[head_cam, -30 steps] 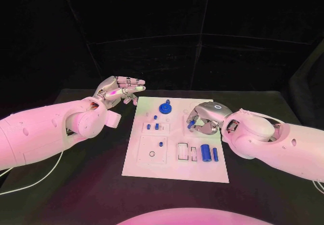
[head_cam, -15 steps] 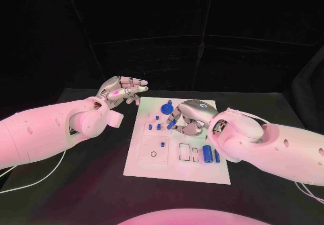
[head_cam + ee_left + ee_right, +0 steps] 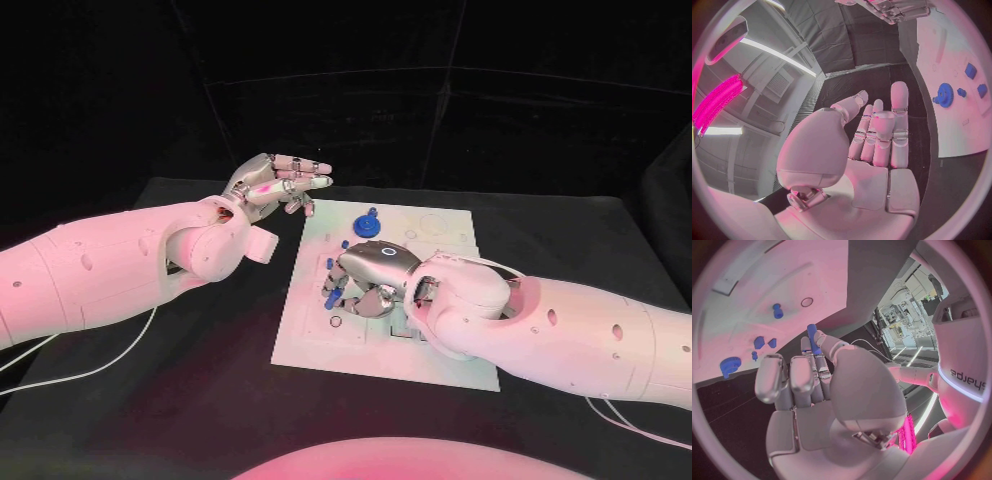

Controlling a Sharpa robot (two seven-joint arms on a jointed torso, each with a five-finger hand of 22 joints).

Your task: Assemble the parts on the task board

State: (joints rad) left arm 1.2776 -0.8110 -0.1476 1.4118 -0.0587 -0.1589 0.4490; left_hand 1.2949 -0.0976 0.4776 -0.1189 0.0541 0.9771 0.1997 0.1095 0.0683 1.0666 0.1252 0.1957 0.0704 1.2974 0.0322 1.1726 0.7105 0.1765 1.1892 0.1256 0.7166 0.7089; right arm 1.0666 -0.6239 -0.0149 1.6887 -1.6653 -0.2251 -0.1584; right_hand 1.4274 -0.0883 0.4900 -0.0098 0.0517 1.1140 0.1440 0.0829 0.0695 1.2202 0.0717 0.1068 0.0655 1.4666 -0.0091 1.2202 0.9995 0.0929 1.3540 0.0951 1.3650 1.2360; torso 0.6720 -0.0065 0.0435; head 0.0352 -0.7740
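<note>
The white task board (image 3: 440, 365) lies in the middle of the black table. My right hand (image 3: 369, 283) hovers over its left-middle area and pinches a small blue peg (image 3: 332, 290) between thumb and finger. The right wrist view shows that peg (image 3: 812, 335) upright at the fingertips, above the board (image 3: 767, 275), not far from a round hole (image 3: 807, 302). A blue gear (image 3: 368, 226) stands at the board's far end, with small blue pieces (image 3: 346, 246) just in front of it. My left hand (image 3: 283, 181) is raised beyond the board's far left corner and holds nothing; its fingers (image 3: 879, 135) are stretched out.
A white cable (image 3: 80, 372) runs over the table at the left, under my left arm. The left wrist view shows the gear (image 3: 944, 94) and three small blue pieces (image 3: 971, 70) on the board (image 3: 954, 40). My right arm covers the board's right side.
My right hand has carried the blue peg from the board's right-middle across to its left-middle, nearer to me. The left hand stays raised in about the same place.
</note>
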